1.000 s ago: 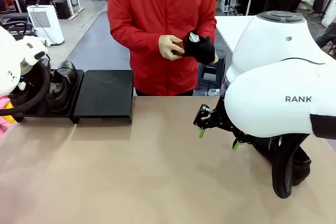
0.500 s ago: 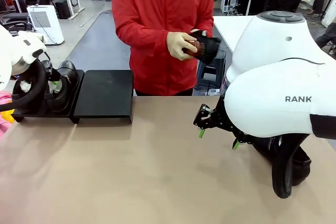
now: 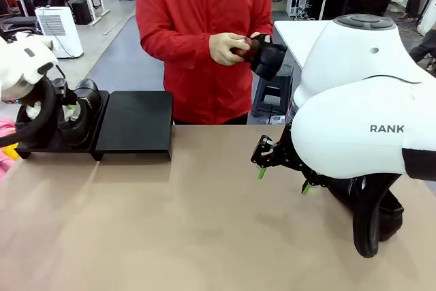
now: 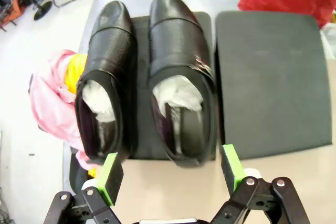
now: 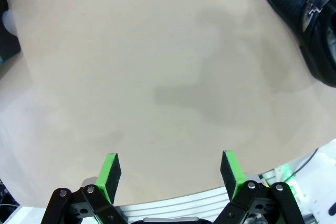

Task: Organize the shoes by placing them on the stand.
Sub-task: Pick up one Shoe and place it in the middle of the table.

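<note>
The left arm (image 3: 27, 66) is arching in from the left, its wrist bending downward. The left gripper (image 4: 170, 169) is angling down, its green pads (image 4: 111, 174) standing wide apart. The right arm (image 3: 361, 107) is curling low at the right, and the right gripper (image 3: 283, 180) is hanging with jaws fully spread. The person's hand (image 3: 226, 48) is hovering well beyond the right gripper, fingers curled.

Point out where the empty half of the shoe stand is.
In the front view, the empty platform sits at the far left of the table, immediately right of the loaded platform with two shoes, in front of the person.
</note>
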